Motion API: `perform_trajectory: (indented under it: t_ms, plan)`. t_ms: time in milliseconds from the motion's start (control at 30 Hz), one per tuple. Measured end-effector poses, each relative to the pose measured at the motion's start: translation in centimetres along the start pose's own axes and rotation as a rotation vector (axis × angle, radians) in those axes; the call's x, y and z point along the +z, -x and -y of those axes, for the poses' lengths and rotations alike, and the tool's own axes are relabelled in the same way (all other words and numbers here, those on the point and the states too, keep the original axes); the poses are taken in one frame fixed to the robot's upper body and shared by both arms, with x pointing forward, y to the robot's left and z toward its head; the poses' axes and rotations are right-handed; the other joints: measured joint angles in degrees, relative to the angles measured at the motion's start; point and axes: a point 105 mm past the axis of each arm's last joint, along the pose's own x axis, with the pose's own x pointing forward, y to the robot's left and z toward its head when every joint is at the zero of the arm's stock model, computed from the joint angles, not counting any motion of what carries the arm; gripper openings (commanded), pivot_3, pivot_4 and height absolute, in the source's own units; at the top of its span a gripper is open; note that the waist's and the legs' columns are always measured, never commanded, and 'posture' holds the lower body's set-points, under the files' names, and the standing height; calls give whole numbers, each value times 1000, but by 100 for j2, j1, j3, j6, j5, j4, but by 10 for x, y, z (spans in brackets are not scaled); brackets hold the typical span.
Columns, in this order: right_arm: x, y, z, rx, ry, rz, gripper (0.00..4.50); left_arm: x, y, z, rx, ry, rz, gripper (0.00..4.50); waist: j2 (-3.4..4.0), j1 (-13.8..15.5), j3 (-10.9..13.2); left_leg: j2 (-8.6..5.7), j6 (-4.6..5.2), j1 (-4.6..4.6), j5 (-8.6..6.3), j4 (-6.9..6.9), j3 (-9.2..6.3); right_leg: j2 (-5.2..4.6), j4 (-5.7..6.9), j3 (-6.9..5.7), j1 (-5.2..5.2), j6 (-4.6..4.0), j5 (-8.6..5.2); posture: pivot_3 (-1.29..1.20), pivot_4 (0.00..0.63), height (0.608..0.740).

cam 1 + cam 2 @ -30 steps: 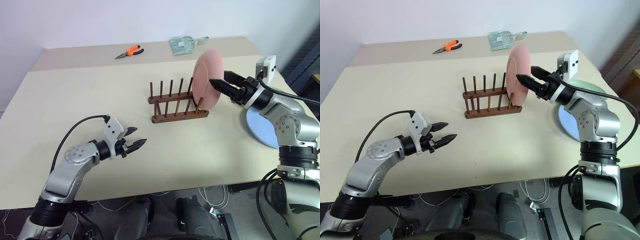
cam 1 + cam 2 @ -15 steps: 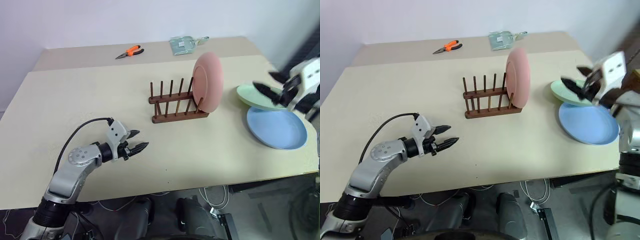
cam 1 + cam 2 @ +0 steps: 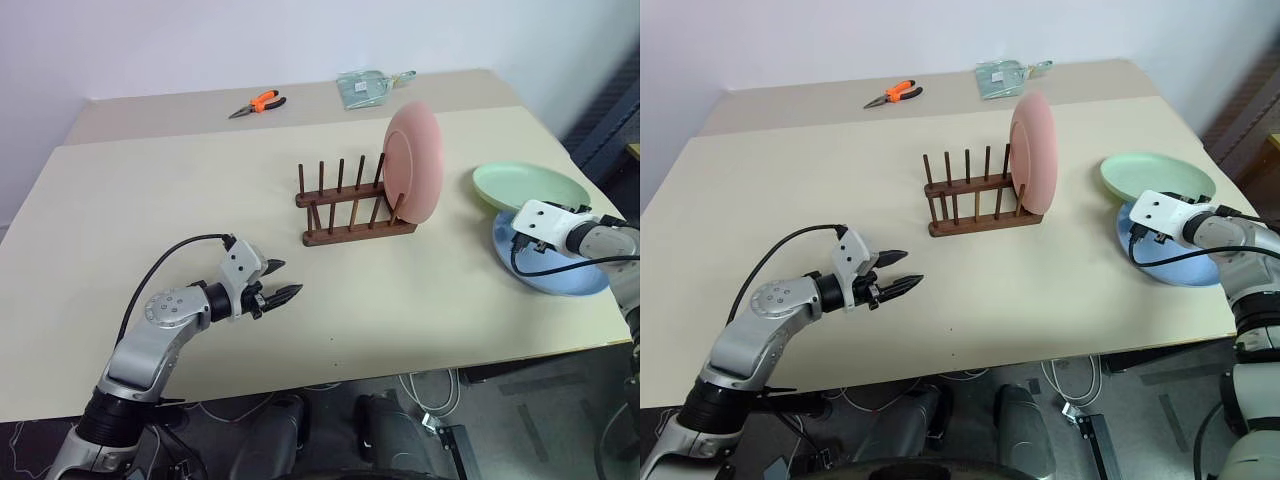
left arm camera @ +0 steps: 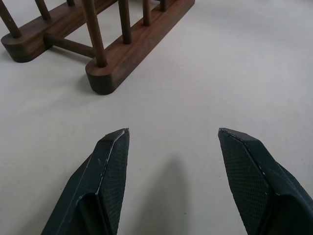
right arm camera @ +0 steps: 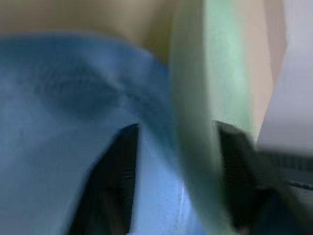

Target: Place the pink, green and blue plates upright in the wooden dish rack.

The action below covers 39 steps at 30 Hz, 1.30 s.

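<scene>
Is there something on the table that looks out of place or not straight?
Two things. The orange pliers and a clear packet lie at the far edge of the table, unrelated to the dishes. The green plate rests tilted, overlapping the far rim of the blue plate. The pink plate stands upright in the wooden dish rack.

Your two head views look forward and down over the table [image 3: 180, 180] from above, sharing nearly the same scene (slightly offset sideways). Your left wrist view sits low and close, facing the wooden dish rack [image 4: 117, 49]; your right wrist view presses against the green plate [image 5: 215, 98] and blue plate [image 5: 58, 98].
</scene>
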Motion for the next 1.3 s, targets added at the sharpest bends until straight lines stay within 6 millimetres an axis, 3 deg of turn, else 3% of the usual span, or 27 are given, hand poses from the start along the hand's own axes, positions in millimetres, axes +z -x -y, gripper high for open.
perform_trajectory:
  t_ms: [33,200,333,400,500,533,633,800,900,1067,1300]
  plan:
    - [1,-1,1,-11,7,6,14,-1,0,0,3,3,-4,2966,0,0,0,0,0,0,0,0,0,0,0,0,0,0,0,0,150,729]
    - [14,0,14,-84,51,55,14,-9,3,2,17,12,-23,2966,2,-2,1,0,0,0,0,1,0,1,4,2,-1,1,0,0,150,729]
    - [49,14,45,-212,-27,208,14,-9,3,1,24,12,-21,2966,5,-2,3,0,1,1,0,1,0,2,9,3,-3,9,4,0,150,729]
    - [75,27,68,-308,-192,347,14,-7,3,0,32,15,-13,2966,4,-10,3,2,1,1,0,3,-1,3,12,3,-3,19,10,0,150,729]
    - [121,60,104,-384,-608,681,14,-4,1,-4,55,18,14,2966,4,1,3,3,2,2,0,3,-5,4,13,3,-3,22,11,0,150,729]
    - [136,76,113,-356,-759,814,14,-2,0,-7,70,16,28,2966,2,16,4,3,2,1,0,3,-8,4,13,1,-2,22,11,0,150,729]
    - [167,115,126,-242,-958,1081,14,-1,5,-22,141,2,46,2966,0,56,4,1,6,0,-3,4,-19,0,7,-7,4,18,10,0,150,729]
    - [237,159,98,165,-1192,1409,14,-7,18,-51,291,-25,44,2966,2,-14,3,3,8,0,-4,-3,-19,0,14,-4,-5,7,3,0,150,729]
    - [266,157,67,342,-1274,1391,14,-6,20,-54,305,-41,54,2966,1,5,2,2,8,0,-4,-1,-18,-1,11,-4,-5,5,2,0,150,729]
    - [281,126,25,423,-1406,1203,14,-11,23,-53,323,-26,53,2966,1,26,2,-5,8,-3,-4,2,-17,-6,10,-3,-5,6,3,0,150,729]
    - [273,108,23,314,-1416,1108,14,-12,22,-50,325,-18,56,2966,1,14,2,-3,8,-3,-4,-2,-17,-1,12,-5,-10,17,9,0,150,729]
